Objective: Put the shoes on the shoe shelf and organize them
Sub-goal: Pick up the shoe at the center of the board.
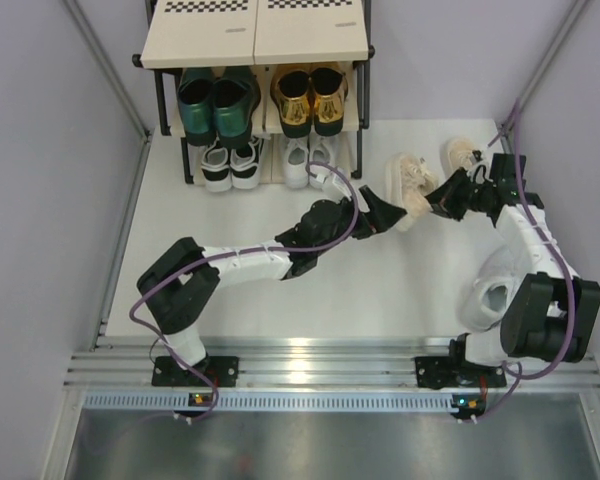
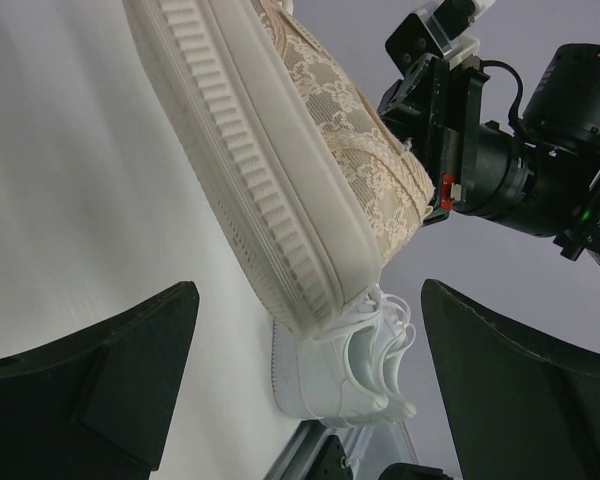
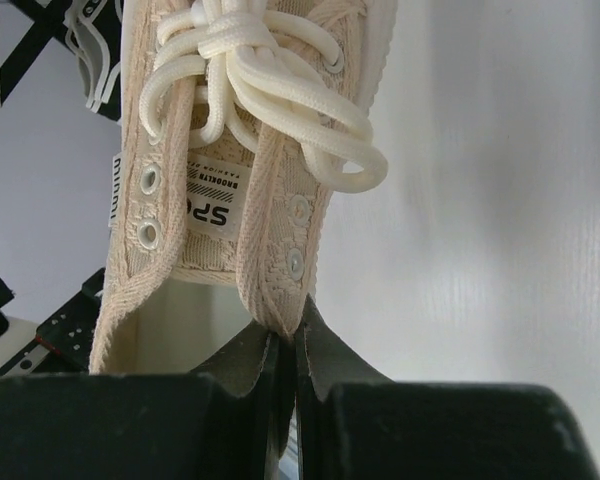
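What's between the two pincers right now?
The beige sneaker, clamped by the right pincer, its sole facing the open left pincer; top view shows it.

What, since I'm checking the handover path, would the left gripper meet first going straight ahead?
Probably the beige lace-patterned sneaker with a ribbed cream sole, held by the right gripper; depth is unclear.

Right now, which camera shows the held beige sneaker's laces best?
The right wrist view: the laces are at its upper middle, knotted above the tongue label, with the right tool shut on the sneaker's rim. The left wrist view shows only sole and side; the top view shows the sneaker small, laces unclear.
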